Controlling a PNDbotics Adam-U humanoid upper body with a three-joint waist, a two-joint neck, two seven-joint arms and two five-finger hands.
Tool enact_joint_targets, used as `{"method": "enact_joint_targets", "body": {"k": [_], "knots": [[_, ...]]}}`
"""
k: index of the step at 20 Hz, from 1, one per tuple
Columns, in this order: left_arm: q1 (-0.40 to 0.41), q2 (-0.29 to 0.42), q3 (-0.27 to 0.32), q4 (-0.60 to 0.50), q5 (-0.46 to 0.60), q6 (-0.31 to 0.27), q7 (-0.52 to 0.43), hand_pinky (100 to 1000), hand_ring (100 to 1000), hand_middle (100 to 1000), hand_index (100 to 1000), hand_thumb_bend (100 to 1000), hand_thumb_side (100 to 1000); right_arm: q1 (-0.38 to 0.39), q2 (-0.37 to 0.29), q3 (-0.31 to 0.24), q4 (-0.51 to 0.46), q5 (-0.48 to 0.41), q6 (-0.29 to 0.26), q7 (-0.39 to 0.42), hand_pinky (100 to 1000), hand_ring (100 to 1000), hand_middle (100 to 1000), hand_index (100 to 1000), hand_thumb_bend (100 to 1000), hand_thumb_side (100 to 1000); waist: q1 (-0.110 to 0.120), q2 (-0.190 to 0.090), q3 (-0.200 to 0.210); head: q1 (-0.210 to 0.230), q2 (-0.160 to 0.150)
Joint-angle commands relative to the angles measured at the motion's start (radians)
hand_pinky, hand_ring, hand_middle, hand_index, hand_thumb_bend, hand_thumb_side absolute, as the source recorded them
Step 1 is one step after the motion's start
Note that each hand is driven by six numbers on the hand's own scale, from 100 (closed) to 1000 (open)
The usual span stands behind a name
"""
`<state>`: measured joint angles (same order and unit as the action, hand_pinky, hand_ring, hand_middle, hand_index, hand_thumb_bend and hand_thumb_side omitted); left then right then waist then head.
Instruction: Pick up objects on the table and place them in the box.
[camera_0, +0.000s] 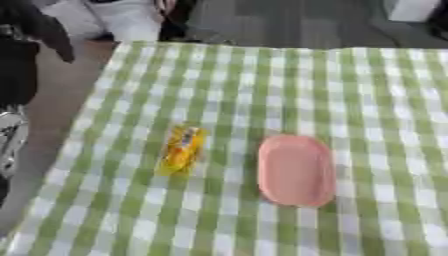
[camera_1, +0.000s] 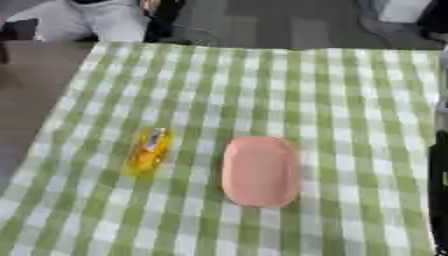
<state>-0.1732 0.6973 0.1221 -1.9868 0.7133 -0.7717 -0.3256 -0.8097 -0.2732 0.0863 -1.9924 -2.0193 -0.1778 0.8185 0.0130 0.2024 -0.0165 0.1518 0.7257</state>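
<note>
A pink rounded square box (camera_0: 296, 171) sits on the surface (camera_0: 376, 90), which is covered in a green and white checked cloth. The box is shallow and open on top, and nothing is inside it. Its sides are all about equally long.

A small yellow packet (camera_0: 182, 149) lies flat on the cloth just to the left of the box. It does not touch the box. The packet is long and thin, with some orange and white marks on it, and it lies almost in line with the box.

Part of the robot's left arm (camera_0: 12, 100) shows far to the left of the box, off the side of the surface. It is black with a silver part lower down. The left hand shows only in part, so I cannot tell if it is open or holding anything. A dark strip (camera_1: 437, 190) at the edge to the right of the box may be the right arm, but no right hand shows.
</note>
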Motion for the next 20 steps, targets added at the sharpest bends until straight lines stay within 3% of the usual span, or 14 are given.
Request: {"method": "enact_joint_targets", "body": {"k": [1,4,10,14,16,20], "knots": [[0.002,0.025,0.011,-0.013,-0.001,-0.135,-0.143,356,525,639,723,206,383,-0.014,-0.005,0.002,-0.008,0.005,0.003,0.005,465,582,645,1000,100,1000,0.006,-0.011,-0.002,0.026,0.007],[0.004,0.026,0.009,-0.013,-0.009,-0.135,-0.147,356,525,640,724,204,383,-0.014,-0.006,0.002,-0.008,0.008,0.007,0.005,465,583,645,1000,100,1000,0.009,-0.009,-0.005,0.016,0.001],[0.023,0.047,0.015,-0.013,-0.04,-0.135,-0.157,350,528,655,736,215,371,-0.014,-0.008,0.003,-0.008,0.012,0.01,0.0,466,584,646,1000,100,1000,0.016,-0.008,-0.01,-0.05,-0.012],[0.074,0.118,0.032,-0.013,-0.127,-0.135,-0.177,353,542,675,752,280,329,-0.014,-0.012,0.004,-0.008,0.015,0.011,-0.002,467,584,646,1000,100,1000,0.023,-0.008,-0.014,-0.075,-0.013],[0.103,0.168,0.041,-0.013,-0.183,-0.135,-0.186,369,561,693,769,363,310,-0.013,-0.014,0.005,-0.008,0.018,0.014,-0.004,471,587,649,1000,100,1000,0.029,-0.006,-0.014,-0.083,-0.012],[0.154,0.259,0.053,-0.013,-0.322,-0.135,-0.186,411,605,740,811,485,365,-0.01,-0.019,0.008,-0.008,0.029,0.027,-0.009,478,592,655,1000,100,1000,0.043,-0.003,-0.014,-0.085,-0.012]]}}
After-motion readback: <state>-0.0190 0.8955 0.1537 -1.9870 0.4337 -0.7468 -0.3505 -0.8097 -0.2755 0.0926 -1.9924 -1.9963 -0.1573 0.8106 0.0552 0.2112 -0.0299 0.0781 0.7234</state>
